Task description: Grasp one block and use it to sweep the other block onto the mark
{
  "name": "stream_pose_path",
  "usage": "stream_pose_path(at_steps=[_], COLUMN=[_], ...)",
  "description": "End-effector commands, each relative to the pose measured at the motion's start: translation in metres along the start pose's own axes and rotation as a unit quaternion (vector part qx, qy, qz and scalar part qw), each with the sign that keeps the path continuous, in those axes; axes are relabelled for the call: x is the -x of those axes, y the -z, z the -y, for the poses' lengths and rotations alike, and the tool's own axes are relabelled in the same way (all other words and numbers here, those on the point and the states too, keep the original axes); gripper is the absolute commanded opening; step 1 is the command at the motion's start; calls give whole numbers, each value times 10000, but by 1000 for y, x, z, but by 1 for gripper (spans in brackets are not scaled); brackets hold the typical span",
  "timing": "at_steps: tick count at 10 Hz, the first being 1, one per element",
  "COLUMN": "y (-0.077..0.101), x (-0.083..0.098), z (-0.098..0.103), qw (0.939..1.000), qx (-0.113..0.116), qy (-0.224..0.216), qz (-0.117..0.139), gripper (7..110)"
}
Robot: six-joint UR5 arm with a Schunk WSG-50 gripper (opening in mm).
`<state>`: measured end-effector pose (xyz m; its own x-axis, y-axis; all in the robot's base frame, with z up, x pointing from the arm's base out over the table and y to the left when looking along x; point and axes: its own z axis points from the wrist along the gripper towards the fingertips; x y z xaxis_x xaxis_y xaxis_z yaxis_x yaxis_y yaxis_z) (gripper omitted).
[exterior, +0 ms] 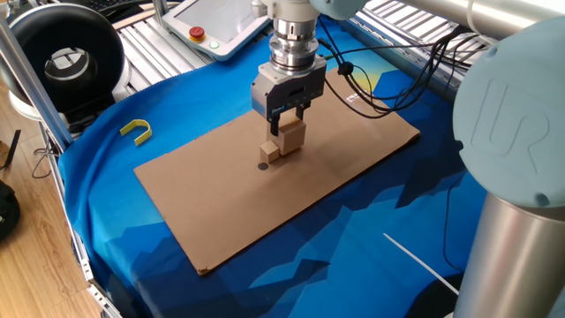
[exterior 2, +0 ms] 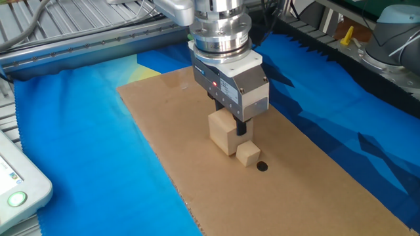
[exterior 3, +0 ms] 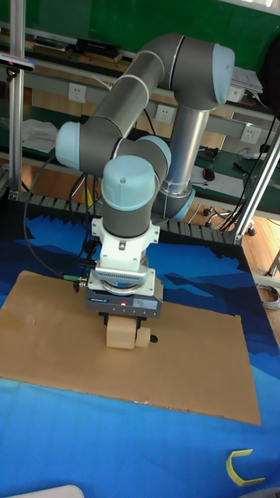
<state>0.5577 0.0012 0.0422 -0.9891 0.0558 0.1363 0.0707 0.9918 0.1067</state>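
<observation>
A blue cloth (exterior: 132,212) covers the table, and a flat brown cardboard sheet (exterior: 221,212) lies across the middle of the frame. On the sheet near its centre sit the larger light-brown cube (exterior 2: 223,131), the tiny tan cube (exterior 2: 248,155) touching it, and a small dark dot (exterior 2: 262,166) just beside the tiny cube. A yellow U-shaped piece (exterior: 137,131) lies on the cloth at centre left.
</observation>
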Motion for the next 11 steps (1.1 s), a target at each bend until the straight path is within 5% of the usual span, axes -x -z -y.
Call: stream_pose_path(at_steps=[1, 9, 11], y=[1, 5, 3], x=[3, -6, -4], z=[4, -23, -11], qw=[10000, 9988, 9996], qx=[-52, 453, 242], qy=[18, -127, -79], qz=[39, -111, -91], gripper=[7, 7, 7])
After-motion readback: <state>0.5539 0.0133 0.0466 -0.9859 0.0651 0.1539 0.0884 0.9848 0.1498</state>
